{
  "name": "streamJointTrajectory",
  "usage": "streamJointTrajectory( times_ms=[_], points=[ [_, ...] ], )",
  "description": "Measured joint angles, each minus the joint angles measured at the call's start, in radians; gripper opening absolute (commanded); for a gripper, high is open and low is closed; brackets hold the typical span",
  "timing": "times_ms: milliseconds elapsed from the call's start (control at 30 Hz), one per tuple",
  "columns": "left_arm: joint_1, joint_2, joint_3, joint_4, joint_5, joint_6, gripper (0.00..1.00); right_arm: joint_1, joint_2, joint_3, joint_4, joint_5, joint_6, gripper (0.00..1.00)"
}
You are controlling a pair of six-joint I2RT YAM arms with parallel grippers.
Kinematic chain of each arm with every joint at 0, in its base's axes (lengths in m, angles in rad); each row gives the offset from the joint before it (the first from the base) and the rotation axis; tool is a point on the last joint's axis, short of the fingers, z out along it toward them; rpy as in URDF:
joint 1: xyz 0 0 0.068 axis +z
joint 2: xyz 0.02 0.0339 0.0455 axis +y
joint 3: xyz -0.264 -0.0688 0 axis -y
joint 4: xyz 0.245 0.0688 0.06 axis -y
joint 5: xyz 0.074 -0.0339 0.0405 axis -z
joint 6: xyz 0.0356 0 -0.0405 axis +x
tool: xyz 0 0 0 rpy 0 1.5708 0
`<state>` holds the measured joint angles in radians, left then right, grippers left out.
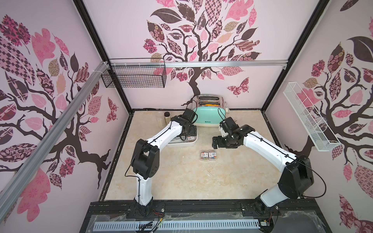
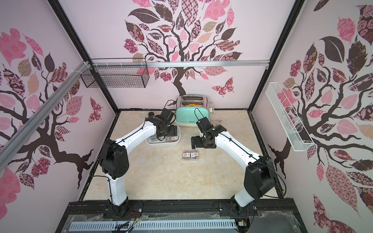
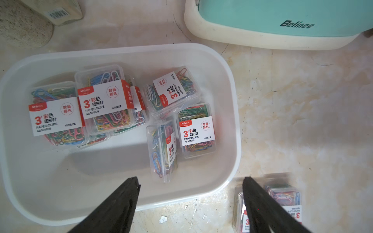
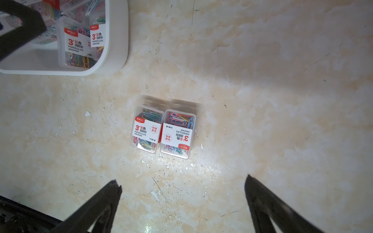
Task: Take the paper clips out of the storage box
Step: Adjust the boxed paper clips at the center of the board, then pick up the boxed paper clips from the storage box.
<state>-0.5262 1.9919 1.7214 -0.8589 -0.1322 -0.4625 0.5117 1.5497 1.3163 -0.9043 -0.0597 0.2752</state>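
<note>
Two arms [image 1: 268,147]: glossy white link shells, bulky black joint housings [image 1: 145,159], thin black cables [image 1: 159,134] zip-tied alongside, tapered matte-black end effector fingers [image 3: 119,203].

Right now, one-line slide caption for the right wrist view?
Open right tool hovers near two paper clip cases side by side on the marbled tabletop, outside the storage box holding more.

Mint-green toaster [image 1: 209,116] against the back wall, two jars [image 1: 167,119] nearby.
</note>
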Motion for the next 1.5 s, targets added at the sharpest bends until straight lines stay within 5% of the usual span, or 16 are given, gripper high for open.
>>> streamJointTrajectory(
  times_ms=[333, 833, 1267, 1500],
  points=[
    [0.016, 0.089, 0.022, -0.047, -0.040, 0.023, 0.70, 0.000, -0.019, 0.000, -0.002, 0.000, -0.007, 0.99],
    [0.028, 0.148, -0.024, -0.001, -0.021, 0.016, 0.61, 0.000, -0.019, 0.000, -0.001, -0.008, -0.006, 0.99],
    [0.035, 0.148, -0.035, 0.021, -0.014, 0.013, 0.26, 0.000, -0.018, 0.000, 0.000, -0.015, -0.006, 0.97],
    [0.035, 0.134, -0.052, 0.043, -0.007, 0.008, 0.21, 0.000, -0.018, 0.000, 0.009, -0.026, -0.006, 0.97]
  ],
)
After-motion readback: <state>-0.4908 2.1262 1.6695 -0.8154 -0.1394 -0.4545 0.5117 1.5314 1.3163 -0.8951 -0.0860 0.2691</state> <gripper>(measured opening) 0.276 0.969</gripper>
